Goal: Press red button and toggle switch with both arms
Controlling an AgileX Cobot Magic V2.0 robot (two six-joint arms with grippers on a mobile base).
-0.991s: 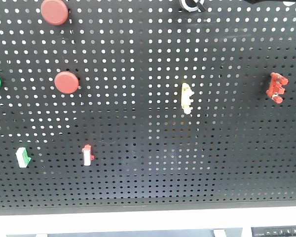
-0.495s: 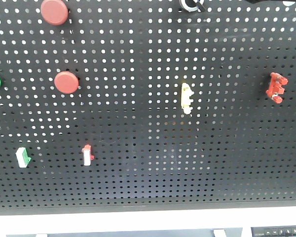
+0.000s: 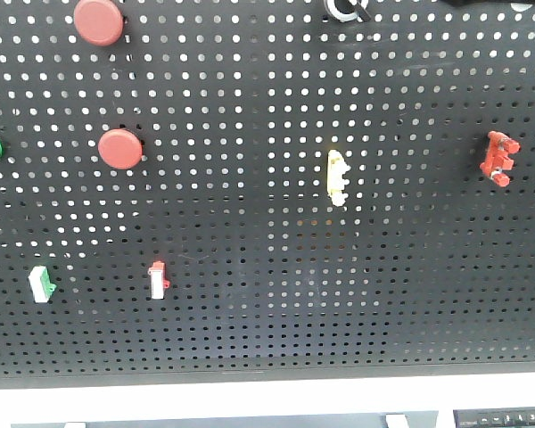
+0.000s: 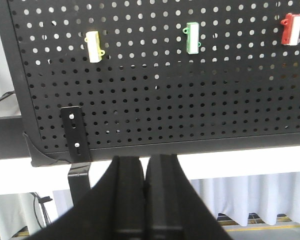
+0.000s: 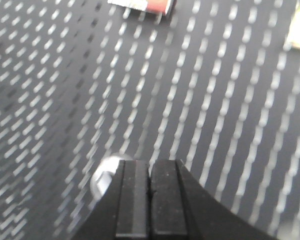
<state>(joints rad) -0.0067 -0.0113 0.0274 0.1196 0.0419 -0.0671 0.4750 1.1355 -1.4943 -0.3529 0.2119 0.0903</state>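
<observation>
Here the left gripper has its fingers pressed together at the bottom centre of its view, holding nothing, well back from the black pegboard. The right gripper is likewise closed and empty, close to the blurred board, a silvery knob just left of its fingertips. From the front, two red buttons sit upper left, a red-topped switch lower left, a yellow switch near centre.
</observation>
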